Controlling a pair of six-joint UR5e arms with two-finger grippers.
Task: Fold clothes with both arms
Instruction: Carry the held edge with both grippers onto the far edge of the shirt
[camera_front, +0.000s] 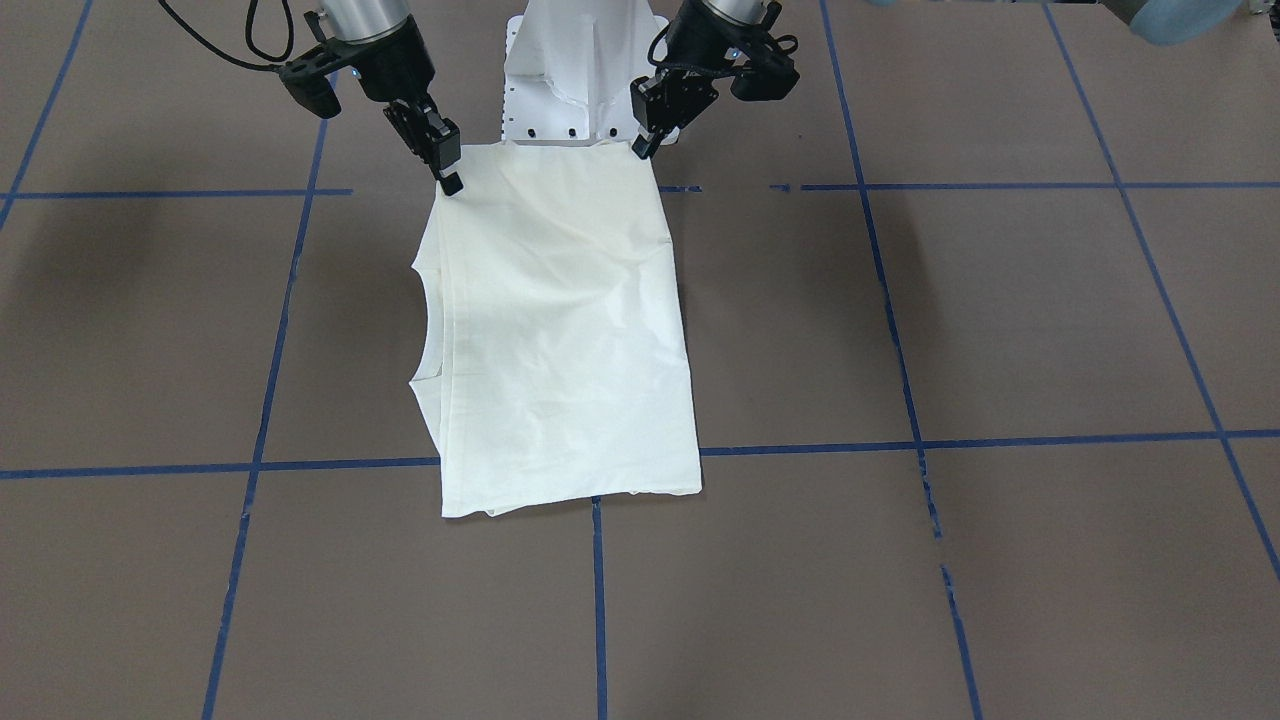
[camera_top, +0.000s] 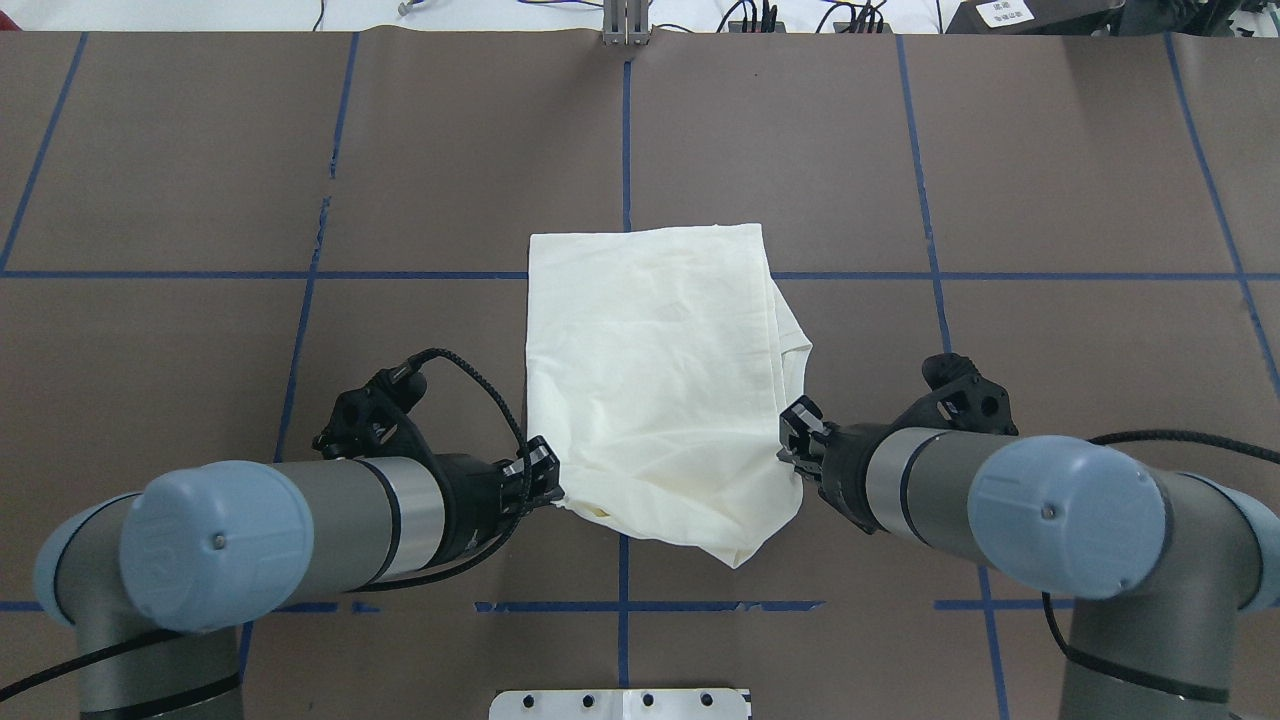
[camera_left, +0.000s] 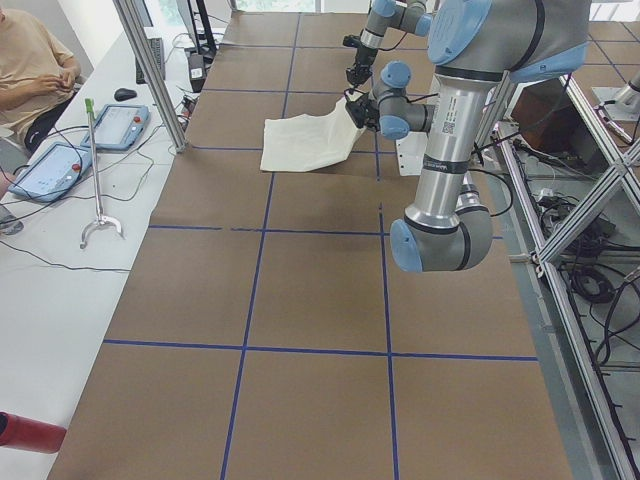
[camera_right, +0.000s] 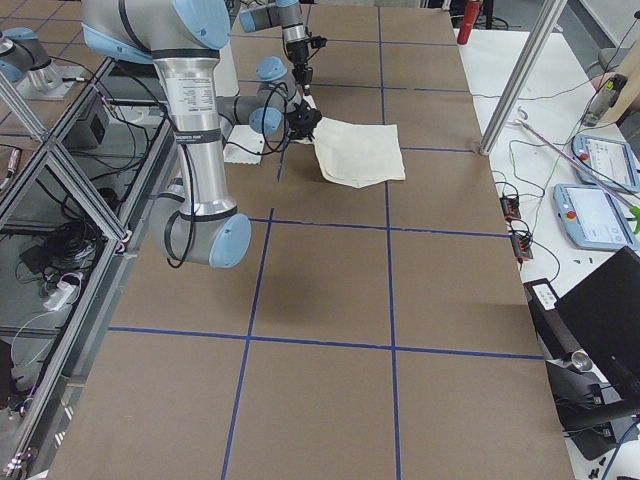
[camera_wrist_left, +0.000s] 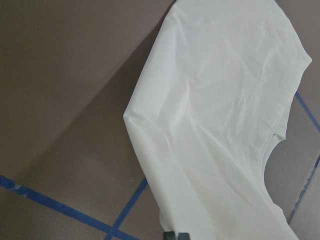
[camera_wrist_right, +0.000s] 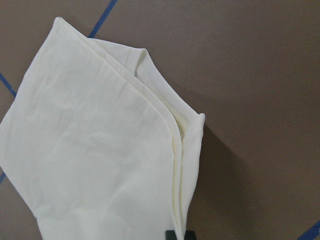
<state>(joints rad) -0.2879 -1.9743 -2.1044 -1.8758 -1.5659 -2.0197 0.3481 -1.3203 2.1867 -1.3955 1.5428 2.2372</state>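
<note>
Front-facing: the folded T-shirt (camera_front: 560, 320) lay on the table (camera_front: 900, 300), its corners nearest the robot pinched by the right gripper (camera_front: 450, 182) and left gripper (camera_front: 640, 150). Overhead: the lifted edge sagged unevenly, so unequal pulls would likely skew the fold. Wrist views: thin bites on stacked layers might slip.

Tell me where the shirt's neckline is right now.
In the overhead view, the neckline opens on the folded T-shirt's right edge, just beyond the right gripper, which holds the near right corner.
</note>
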